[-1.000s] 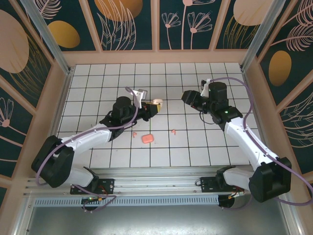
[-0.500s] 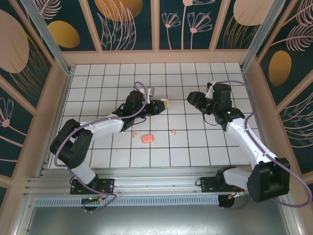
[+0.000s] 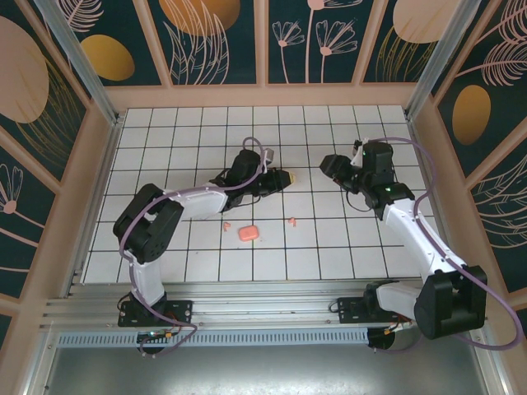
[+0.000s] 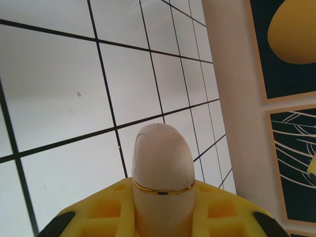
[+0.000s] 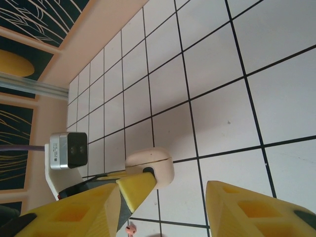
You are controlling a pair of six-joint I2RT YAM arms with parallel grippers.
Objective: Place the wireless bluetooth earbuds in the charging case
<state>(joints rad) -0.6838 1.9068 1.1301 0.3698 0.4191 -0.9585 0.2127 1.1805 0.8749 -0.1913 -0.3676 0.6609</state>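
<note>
White gridded tabletop [image 3: 165,132] carries tiny pink-peach plastic earbuds [image 3: 224,225], probably light and slippery; pinch across each body. My left gripper [image 3: 278,178] clamps the cream gold-banded rounded case [image 4: 160,158]; my right gripper [image 5: 180,187] gapes empty.

The top external camera looks steeply down from above the near edge, taking in the whole desk [image 3: 329,255]. The left wrist camera [image 5: 68,150] sits close behind its fingers [image 4: 222,217], facing 3 o'clock; the right wrist one faces 9 o'clock. Both share the cream rounded piece [image 4: 162,168] at mid-desk.
</note>
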